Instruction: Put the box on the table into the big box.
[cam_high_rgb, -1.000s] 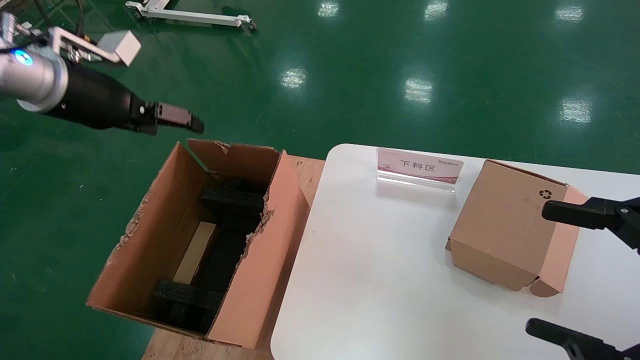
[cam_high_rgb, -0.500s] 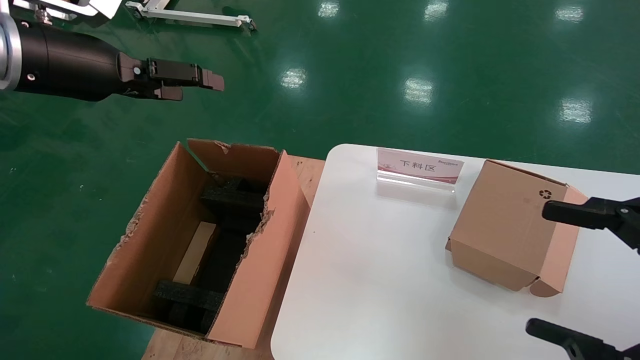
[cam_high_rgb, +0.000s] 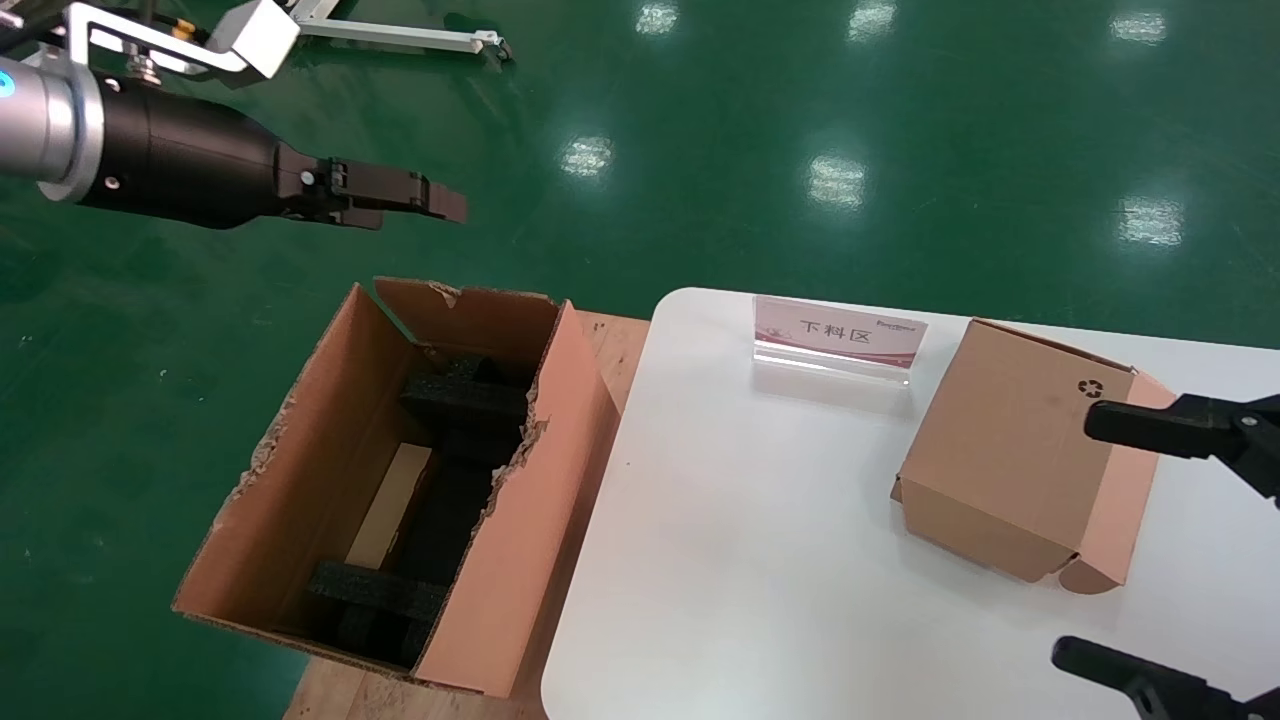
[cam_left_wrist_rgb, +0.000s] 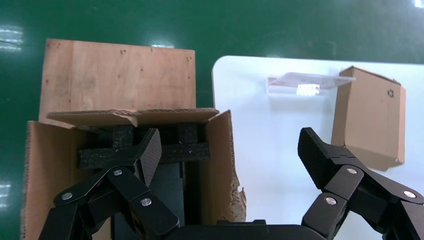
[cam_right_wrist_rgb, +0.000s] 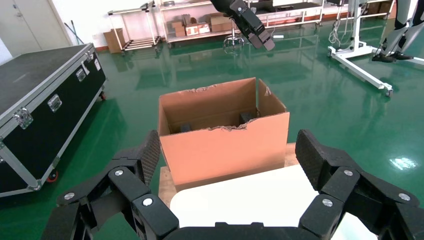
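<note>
The big box (cam_high_rgb: 520, 520) stands open on a wooden pallet left of the white table (cam_high_rgb: 760, 560), with black foam blocks (cam_high_rgb: 465, 395) inside. A slim tan oblong box (cam_high_rgb: 390, 505) lies inside it along the left wall. My left gripper (cam_high_rgb: 450, 205) hovers open and empty above the floor behind the big box's far rim; it looks down on the big box (cam_left_wrist_rgb: 217, 150) and table (cam_left_wrist_rgb: 270, 145). My right gripper (cam_high_rgb: 1080, 536) is open and empty over the table's right edge, beside the cube box. It faces the big box (cam_right_wrist_rgb: 225, 145).
A cube-like cardboard box (cam_high_rgb: 1010, 450) with a recycling symbol sits on the table's right side, also in the left wrist view (cam_left_wrist_rgb: 367, 117). A pink-and-clear sign stand (cam_high_rgb: 838, 335) stands at the table's far edge. The pallet (cam_left_wrist_rgb: 117, 75) juts out behind the big box. A black flight case (cam_right_wrist_rgb: 40, 100) stands on the green floor.
My left gripper has risen from near the big box's far left corner, then shifted right and a little down. The right gripper and the boxes have not moved.
</note>
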